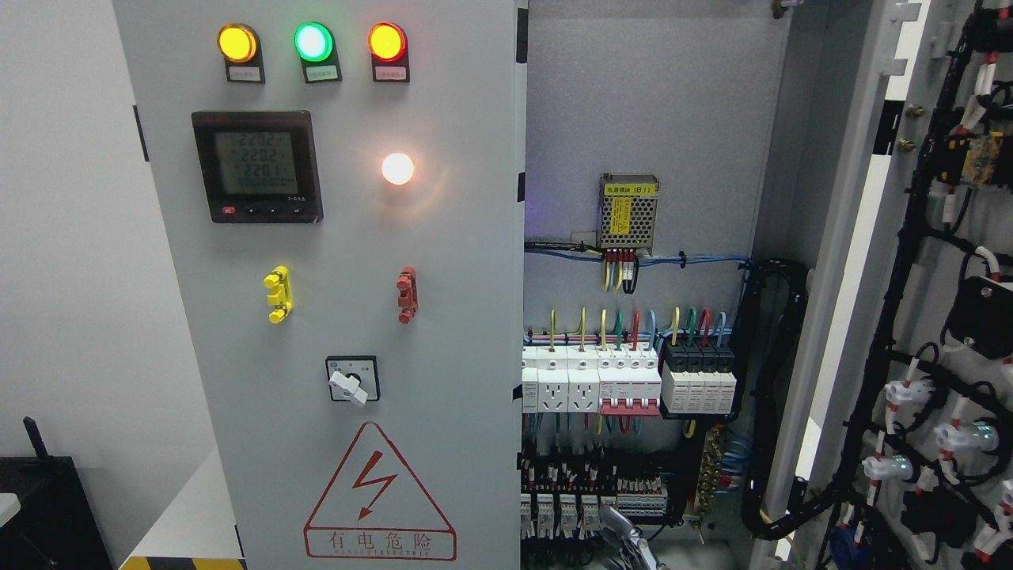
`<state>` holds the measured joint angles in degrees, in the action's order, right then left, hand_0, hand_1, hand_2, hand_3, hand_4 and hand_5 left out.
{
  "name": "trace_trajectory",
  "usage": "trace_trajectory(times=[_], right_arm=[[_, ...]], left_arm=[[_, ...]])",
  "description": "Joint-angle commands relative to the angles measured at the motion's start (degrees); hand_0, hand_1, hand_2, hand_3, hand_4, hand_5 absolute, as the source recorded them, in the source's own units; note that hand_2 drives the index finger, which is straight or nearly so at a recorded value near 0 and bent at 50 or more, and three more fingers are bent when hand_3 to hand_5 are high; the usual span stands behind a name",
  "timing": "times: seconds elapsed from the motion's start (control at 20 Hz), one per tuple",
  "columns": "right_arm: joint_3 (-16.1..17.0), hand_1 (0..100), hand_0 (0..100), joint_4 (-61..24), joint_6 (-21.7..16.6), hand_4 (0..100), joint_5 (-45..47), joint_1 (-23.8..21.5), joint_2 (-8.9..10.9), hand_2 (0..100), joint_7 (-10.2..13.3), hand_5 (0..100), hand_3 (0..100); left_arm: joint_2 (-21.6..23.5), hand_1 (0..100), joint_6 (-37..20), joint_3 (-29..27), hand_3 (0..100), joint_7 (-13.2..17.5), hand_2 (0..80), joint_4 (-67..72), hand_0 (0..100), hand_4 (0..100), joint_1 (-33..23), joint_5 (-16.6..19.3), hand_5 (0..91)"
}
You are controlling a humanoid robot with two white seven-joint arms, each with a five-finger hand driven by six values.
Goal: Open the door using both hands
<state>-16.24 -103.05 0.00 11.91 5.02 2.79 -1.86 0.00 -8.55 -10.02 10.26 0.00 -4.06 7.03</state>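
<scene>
Right door (934, 317) swung wide open, robot hand (629, 542) low beside it, grip unclear.

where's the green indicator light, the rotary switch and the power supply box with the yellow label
green indicator light (313, 41), head view, centre of the lit lens
rotary switch (350, 386), head view, white knob
power supply box (628, 210), head view, perforated front cover

Silvery metallic hand (629, 542), perhaps jointed
</scene>
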Motion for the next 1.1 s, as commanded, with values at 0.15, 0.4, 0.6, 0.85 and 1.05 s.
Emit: trace_trajectory(times=[0.15, 0.4, 0.6, 0.85, 1.05], right_arm=[[-0.9, 39, 12, 8.65, 1.93, 0, 0.31, 7.01, -4.9, 0, -0.17, 0, 0], [-0.55, 39, 12, 13.22, 1.93, 0, 0.31, 9.74, -4.99, 0, -0.25, 0, 0], [-1.17, 39, 12, 14.81, 1.93, 0, 0.31, 11.06, -4.99, 0, -0.34, 0, 0], [-1.43, 39, 12, 18.14, 1.75, 0, 0.31, 14.22, -4.99, 0, -1.84, 0, 0], [-1.43, 39, 12, 20.52, 1.58, 0, 0.31, 16.25, -4.64, 0, -1.84, 0, 0]], left_arm=[[-1.93, 39, 0.02, 0.0, 0, 0.02, 0.0, 0.53, 12, 0, 0.02, 0.0, 0.0], [-1.93, 39, 0.02, 0.0, 0, 0.02, 0.0, 0.44, 12, 0, -0.07, 0.0, 0.0], [-1.93, 39, 0.02, 0.0, 0, 0.02, 0.0, 0.53, 12, 0, -0.07, 0.0, 0.0], [-1.93, 39, -0.06, 0.0, 0, 0.02, 0.0, 0.44, 12, 0, -0.07, 0.0, 0.0], [-1.93, 39, 0.02, 0.0, 0, 0.02, 0.0, 0.53, 12, 0, 0.02, 0.0, 0.0]])
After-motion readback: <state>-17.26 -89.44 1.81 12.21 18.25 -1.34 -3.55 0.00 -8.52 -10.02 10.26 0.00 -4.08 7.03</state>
